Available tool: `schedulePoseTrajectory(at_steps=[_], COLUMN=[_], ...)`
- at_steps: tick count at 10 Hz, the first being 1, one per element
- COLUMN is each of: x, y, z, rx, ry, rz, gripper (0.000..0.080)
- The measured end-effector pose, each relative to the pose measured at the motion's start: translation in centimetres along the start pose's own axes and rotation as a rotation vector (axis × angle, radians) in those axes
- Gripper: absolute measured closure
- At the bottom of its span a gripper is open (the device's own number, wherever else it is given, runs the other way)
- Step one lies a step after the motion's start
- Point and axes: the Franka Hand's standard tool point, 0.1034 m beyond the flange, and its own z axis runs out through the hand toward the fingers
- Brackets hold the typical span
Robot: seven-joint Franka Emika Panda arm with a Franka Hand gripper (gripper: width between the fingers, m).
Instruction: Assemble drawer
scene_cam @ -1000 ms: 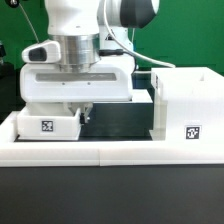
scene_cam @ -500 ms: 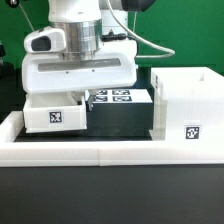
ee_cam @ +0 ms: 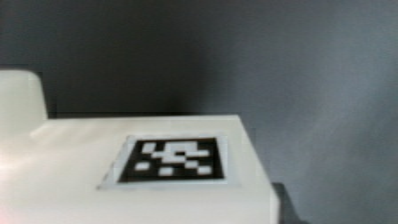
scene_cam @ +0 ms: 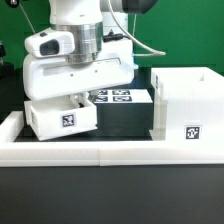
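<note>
My gripper (scene_cam: 76,99) is shut on a small white drawer tray (scene_cam: 62,118) with a square tag on its side. It holds the tray tilted above the dark table, at the exterior view's left. My fingertips are hidden by the tray and the hand. In the wrist view the tray's white face and tag (ee_cam: 175,160) take up the lower left close up, and no fingers show. The large boxy drawer shell (scene_cam: 188,100) stands at the exterior view's right, a gap away from the tray. The second small tray is out of view.
The marker board (scene_cam: 120,97) lies flat on the table behind the held tray. A long low white border block (scene_cam: 100,151) runs along the front, with another (scene_cam: 8,122) at the exterior view's left. The shell's open side faces up.
The tray has been lifted off the table beside the front border block. It has moved up and slightly toward the exterior view's right, and now hangs tilted. The marker board has come into view.
</note>
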Motion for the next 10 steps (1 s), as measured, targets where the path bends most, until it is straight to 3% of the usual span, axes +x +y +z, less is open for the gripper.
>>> schedulePoseTrajectory(at_steps=[2, 10], x=[0.47, -0.23], y=[-0.31, 0.41], z=[0.08, 0.26], rx=[-0.015, -0.021], ry=[-0.023, -0.053], rz=[-0.199, -0.723], gripper=[0.0757, 0.0757])
